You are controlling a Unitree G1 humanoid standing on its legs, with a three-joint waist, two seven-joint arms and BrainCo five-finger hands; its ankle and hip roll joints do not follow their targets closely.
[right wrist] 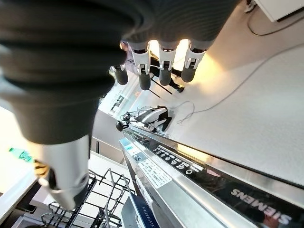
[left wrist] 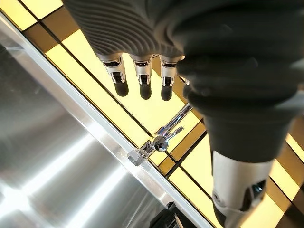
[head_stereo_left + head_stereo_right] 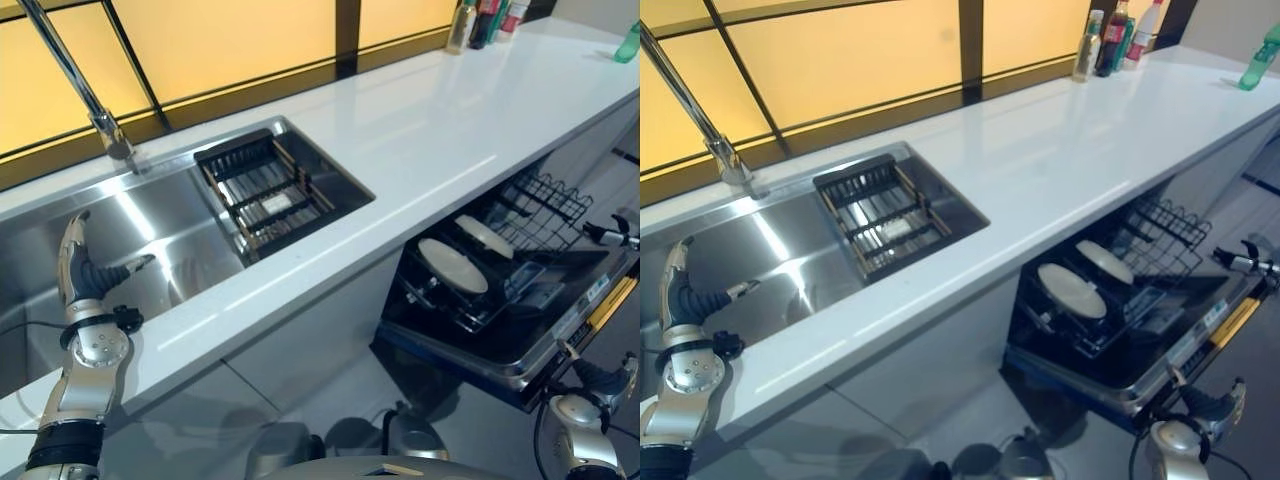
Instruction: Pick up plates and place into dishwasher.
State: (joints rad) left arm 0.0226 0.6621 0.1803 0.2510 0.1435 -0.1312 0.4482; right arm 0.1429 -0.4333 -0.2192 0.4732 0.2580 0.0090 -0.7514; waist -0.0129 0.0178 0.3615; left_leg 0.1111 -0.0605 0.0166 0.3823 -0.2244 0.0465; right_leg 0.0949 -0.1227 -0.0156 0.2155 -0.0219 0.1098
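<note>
Two pale plates [image 3: 452, 265] [image 3: 484, 236] stand in the lower rack [image 3: 545, 205] of the open dishwasher [image 3: 565, 330] under the white counter. My left hand [image 3: 78, 268] is raised over the steel sink [image 3: 170, 235], fingers [image 2: 140, 78] straight and holding nothing. My right hand [image 3: 610, 378] hangs low at the front right of the dishwasher's door. Its fingers [image 1: 164, 66] are straight and empty, with the door's control strip [image 1: 190, 166] below them.
A dark drain rack [image 3: 262, 190] sits in the sink's right part, and a tall faucet [image 3: 100, 120] rises behind it. Several bottles [image 3: 485, 20] and a green bottle [image 3: 628, 42] stand at the far end of the counter [image 3: 440, 120].
</note>
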